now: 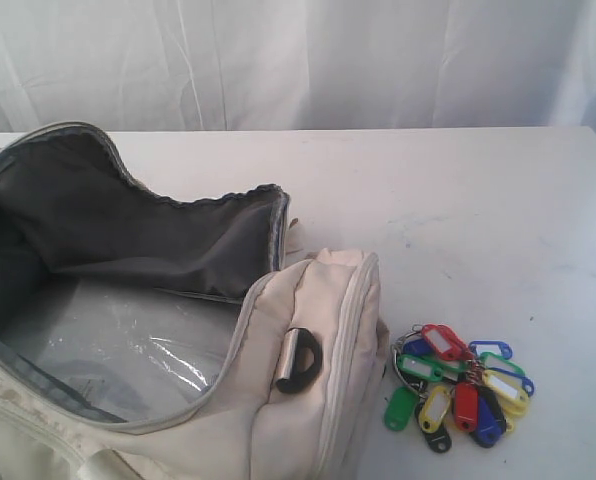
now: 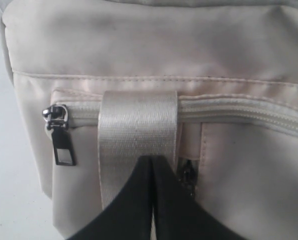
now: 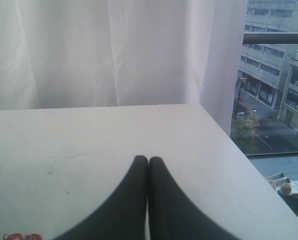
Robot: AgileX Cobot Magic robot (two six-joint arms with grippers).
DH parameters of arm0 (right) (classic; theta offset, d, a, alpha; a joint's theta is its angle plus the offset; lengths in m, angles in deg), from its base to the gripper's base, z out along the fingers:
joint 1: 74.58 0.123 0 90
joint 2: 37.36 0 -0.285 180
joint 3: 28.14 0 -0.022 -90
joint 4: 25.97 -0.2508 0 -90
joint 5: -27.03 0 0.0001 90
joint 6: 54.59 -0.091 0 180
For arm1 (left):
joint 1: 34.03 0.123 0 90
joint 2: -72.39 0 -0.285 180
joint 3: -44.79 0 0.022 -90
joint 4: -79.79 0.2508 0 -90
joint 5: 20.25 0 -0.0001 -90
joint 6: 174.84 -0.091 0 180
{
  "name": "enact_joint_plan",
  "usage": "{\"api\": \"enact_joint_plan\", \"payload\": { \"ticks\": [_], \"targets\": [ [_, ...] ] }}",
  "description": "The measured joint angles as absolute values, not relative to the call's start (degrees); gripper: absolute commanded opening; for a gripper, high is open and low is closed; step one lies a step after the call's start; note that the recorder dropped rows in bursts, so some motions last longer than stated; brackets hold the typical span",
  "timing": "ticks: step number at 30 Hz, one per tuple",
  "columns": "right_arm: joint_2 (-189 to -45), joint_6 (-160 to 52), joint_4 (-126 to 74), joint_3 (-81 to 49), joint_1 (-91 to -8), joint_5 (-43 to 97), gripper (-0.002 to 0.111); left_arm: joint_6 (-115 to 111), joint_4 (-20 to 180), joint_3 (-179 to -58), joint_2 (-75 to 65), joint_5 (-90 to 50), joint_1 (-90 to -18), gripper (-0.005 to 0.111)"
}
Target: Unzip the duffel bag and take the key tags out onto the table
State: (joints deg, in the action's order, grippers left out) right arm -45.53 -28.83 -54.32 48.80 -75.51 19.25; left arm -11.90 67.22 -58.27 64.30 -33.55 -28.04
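The cream duffel bag (image 1: 313, 400) lies at the left of the table (image 1: 458, 200), its top unzipped and gaping, the dark grey lining (image 1: 128, 220) showing. The key tags (image 1: 461, 385), a bunch in red, green, blue, yellow and black, lie on the table just right of the bag. Neither gripper shows in the exterior view. My left gripper (image 2: 151, 159) is shut with nothing visibly between its fingers, its tips close against a shiny strap (image 2: 138, 130) on the bag's end panel (image 2: 154, 45). My right gripper (image 3: 148, 160) is shut and empty above the bare table (image 3: 89, 145); a bit of red key tags (image 3: 21, 236) shows at the frame's edge.
Clear plastic film (image 1: 128, 350) lies inside the bag. A black D-ring (image 1: 300, 360) sits on the bag's end. A metal zipper pull (image 2: 63, 145) hangs beside the strap. White curtains (image 1: 298, 60) hang behind the table; a window (image 3: 274, 75) lies past the table's right edge.
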Motion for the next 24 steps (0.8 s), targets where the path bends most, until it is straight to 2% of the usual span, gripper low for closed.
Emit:
{"api": "enact_joint_plan", "payload": {
  "ticks": [14, 24],
  "targets": [
    [-45.5, -28.3, -54.1, 48.8, -75.5, 15.2, 0.0, -11.9, 67.2, -58.3, 64.3, -33.5, -28.0, 0.001],
    [-45.5, -53.3, -26.7, 48.8, -75.5, 14.3, 0.0, -11.9, 67.2, -58.3, 64.3, -33.5, -28.0, 0.001]
  ]
}}
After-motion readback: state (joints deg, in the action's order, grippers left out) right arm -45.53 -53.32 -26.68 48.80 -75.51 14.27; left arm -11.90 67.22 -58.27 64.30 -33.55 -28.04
